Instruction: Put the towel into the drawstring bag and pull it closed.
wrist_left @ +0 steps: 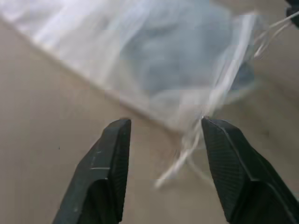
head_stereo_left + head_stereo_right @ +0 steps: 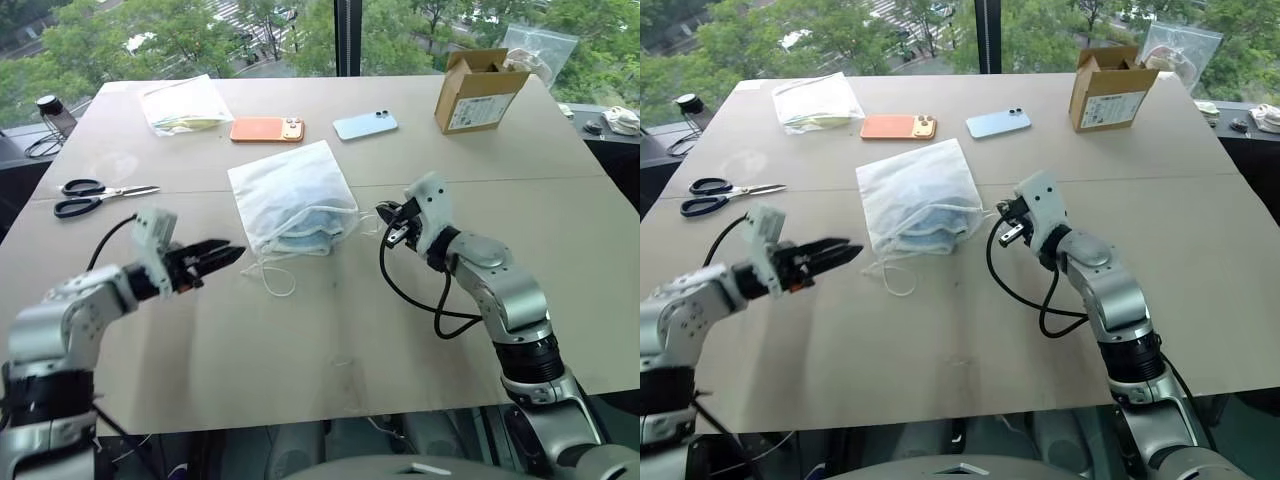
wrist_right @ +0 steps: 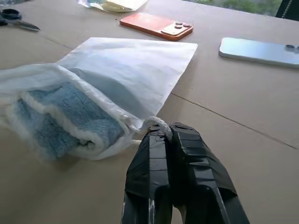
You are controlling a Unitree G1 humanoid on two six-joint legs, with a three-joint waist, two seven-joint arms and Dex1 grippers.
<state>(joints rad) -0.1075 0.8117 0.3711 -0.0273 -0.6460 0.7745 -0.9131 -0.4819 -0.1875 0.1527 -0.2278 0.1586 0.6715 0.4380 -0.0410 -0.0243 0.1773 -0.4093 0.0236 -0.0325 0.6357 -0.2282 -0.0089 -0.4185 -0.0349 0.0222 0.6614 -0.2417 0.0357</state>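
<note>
Lying in the middle of the tabletop (image 2: 330, 350), the bag (image 2: 290, 195) already holds the towel (image 2: 305, 232), which sits at its near, open edge and still shows through the mouth, so the first part of the task looks done. The right gripper (image 3: 161, 133) has its fingers pressed together on the cord (image 3: 156, 122) at the right corner of the mouth. The left gripper (image 2: 222, 256) hovers just beside the left cord loop (image 2: 275, 275) with fingers partly apart and empty; in my judgement the pull to close the mouth remains.
</note>
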